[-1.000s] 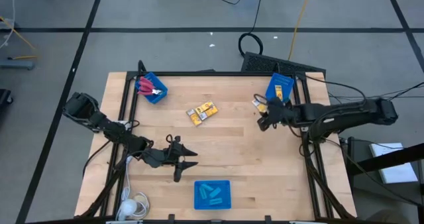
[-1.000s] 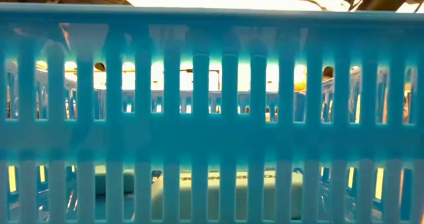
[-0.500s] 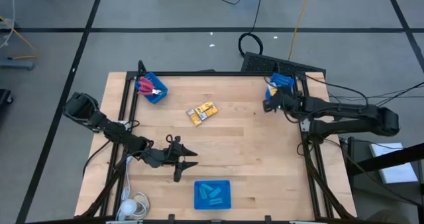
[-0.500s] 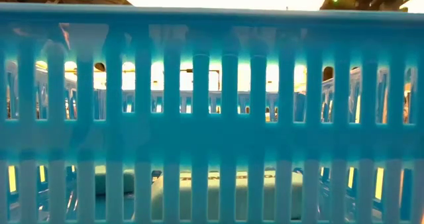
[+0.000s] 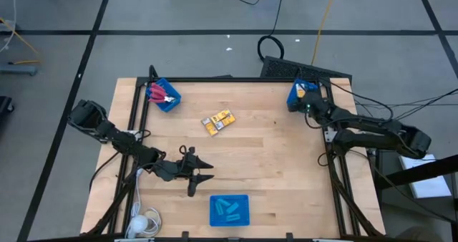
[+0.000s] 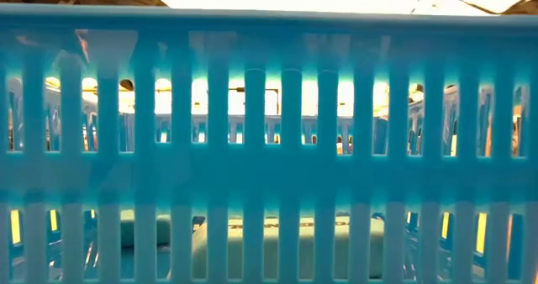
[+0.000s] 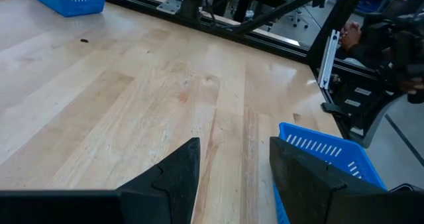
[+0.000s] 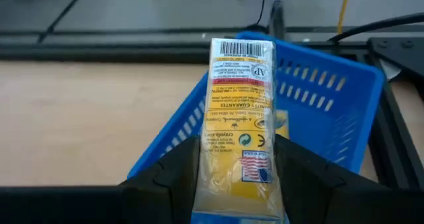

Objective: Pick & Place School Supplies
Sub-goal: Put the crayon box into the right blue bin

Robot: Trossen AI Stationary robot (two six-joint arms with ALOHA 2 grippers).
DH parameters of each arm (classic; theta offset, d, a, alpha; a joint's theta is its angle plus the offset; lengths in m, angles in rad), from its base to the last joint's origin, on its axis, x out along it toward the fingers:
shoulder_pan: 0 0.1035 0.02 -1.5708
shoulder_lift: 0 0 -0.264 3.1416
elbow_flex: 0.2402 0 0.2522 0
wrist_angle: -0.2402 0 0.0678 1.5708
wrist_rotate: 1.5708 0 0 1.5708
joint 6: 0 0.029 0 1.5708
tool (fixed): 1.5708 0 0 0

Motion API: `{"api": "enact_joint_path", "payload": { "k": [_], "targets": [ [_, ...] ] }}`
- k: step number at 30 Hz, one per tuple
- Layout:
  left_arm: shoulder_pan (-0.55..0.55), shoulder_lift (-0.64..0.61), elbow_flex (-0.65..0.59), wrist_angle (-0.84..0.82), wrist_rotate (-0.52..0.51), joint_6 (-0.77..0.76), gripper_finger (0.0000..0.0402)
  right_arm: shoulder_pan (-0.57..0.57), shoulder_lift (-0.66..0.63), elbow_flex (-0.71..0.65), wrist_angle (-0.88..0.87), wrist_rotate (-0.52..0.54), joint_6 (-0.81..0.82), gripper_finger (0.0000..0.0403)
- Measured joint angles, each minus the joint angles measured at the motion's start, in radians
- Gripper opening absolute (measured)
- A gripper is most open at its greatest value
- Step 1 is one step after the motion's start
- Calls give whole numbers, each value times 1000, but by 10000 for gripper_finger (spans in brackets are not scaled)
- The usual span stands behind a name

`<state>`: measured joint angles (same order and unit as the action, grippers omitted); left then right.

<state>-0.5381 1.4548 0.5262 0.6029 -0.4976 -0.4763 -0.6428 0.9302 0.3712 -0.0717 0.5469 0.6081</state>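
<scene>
The right gripper (image 8: 240, 184) clenched a yellow pack (image 8: 238, 128) between its fingers, holding it over the back-right bin (image 8: 344, 98); the right wrist view showed the barcode and printed label, while from above the pack was only a small yellow spot at the gripper (image 5: 303, 93) over that bin (image 5: 295, 99). The left gripper (image 5: 202, 172) hung near the table's front, its fingers apart and grasping nothing (the left wrist view showed bare wood between them). Just beside it stood the front bin (image 5: 229, 210) with light-blue pieces (image 5: 227, 207) inside. Three more packs (image 5: 219, 120) lay on the table (image 5: 265, 163) near its middle. Scissors (image 5: 160, 94) lay in the back-left bin (image 5: 170, 103). The low view was filled by the front bin's slatted wall (image 6: 269, 175), with pale pieces dimly visible behind it.
</scene>
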Motion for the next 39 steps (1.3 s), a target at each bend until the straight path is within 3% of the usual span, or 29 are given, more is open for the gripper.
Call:
{"api": "enact_joint_path", "payload": {
  "k": [10, 23, 27, 32, 35, 39],
  "targets": [
    [0, 0, 0, 0, 0, 0, 184, -78, 0, -28, 49, -31, -100, 171],
    [0, 0, 0, 0, 0, 0, 184, -76, -6, -28, 22, -95, -150, 253],
    [0, 0, 0, 0, 0, 0, 184, -76, -48, -28, 81, -257, -152, 257],
    [0, 0, 0, 0, 0, 0, 184, -15, -142, -28, 219, -588, -173, 245],
    [0, 0, 0, 20, -1, -20, 184, 89, -205, -28, 323, -780, -173, 236],
    [0, 0, 0, 63, -4, -23, 184, 309, -266, -28, 435, -906, -152, 223]
  ]
}}
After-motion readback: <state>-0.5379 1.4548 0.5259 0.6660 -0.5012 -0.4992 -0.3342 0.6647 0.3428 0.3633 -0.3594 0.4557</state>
